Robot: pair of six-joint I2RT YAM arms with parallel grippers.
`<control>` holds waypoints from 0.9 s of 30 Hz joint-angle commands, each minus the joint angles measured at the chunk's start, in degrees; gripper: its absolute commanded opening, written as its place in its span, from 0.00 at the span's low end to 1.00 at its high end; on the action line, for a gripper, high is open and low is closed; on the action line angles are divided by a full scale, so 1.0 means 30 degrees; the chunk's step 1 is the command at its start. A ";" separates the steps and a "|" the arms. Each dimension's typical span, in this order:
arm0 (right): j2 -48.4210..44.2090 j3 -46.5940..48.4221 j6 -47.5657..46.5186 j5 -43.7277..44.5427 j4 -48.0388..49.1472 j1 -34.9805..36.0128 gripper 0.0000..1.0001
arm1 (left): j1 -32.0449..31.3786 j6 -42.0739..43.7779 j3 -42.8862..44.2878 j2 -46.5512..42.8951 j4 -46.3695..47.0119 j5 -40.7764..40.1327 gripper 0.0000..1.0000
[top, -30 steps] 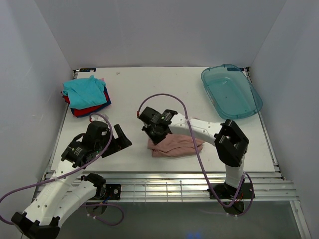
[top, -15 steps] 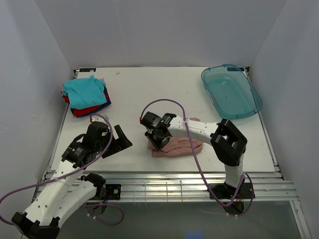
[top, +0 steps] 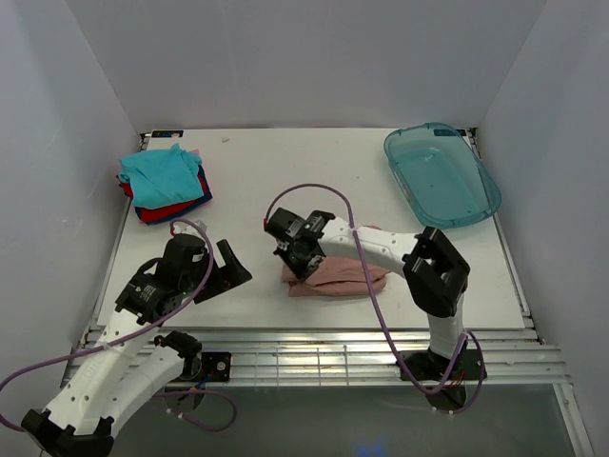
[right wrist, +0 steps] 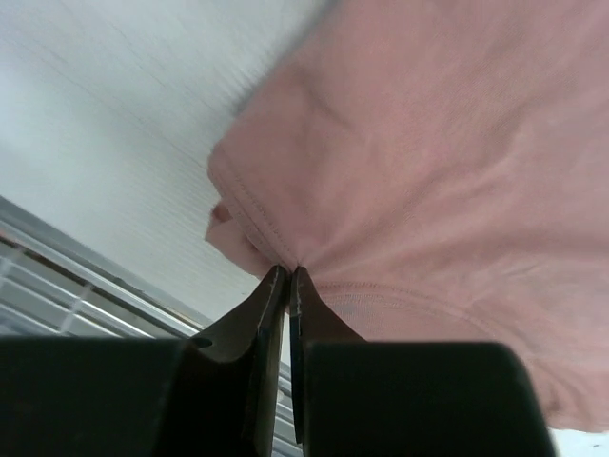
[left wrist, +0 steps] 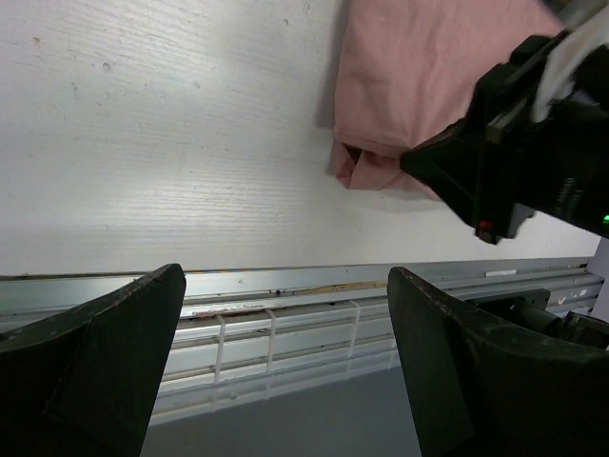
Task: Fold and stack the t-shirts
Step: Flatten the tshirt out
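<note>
The dusty-pink t-shirt [top: 344, 279] lies folded on the table near the front middle; no print shows. It also shows in the left wrist view [left wrist: 419, 86] and fills the right wrist view [right wrist: 428, 171]. My right gripper [top: 299, 268] is shut on the shirt's left edge, pinching a hem fold [right wrist: 288, 268]. My left gripper [top: 228, 271] is open and empty, left of the shirt over the table's front edge [left wrist: 285, 286]. A stack of folded teal, red and dark-blue t-shirts [top: 164, 181] sits at the back left.
A translucent blue-green plastic tray [top: 441, 175] stands at the back right. The metal rails [top: 314, 354] run along the table's front edge. White walls close in the table on three sides.
My right gripper dipped toward the shirt's left edge and has now drawn back slightly with the edge pinched. The left arm has barely moved.
</note>
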 commanded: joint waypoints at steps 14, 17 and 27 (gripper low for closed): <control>-0.5277 0.8672 0.1547 0.3941 -0.6110 -0.0007 0.12 | -0.0045 -0.0063 0.0236 0.0057 0.0044 -0.0075 0.98; -0.6985 0.4260 0.2279 0.4822 -0.5466 -0.0007 0.11 | -0.0045 -0.0150 0.0119 0.0115 0.0539 -0.0046 0.98; -0.8307 -0.5010 0.3864 0.1579 0.0272 0.0022 0.22 | -0.0045 -0.1114 0.0349 0.2072 0.0809 -0.4050 0.98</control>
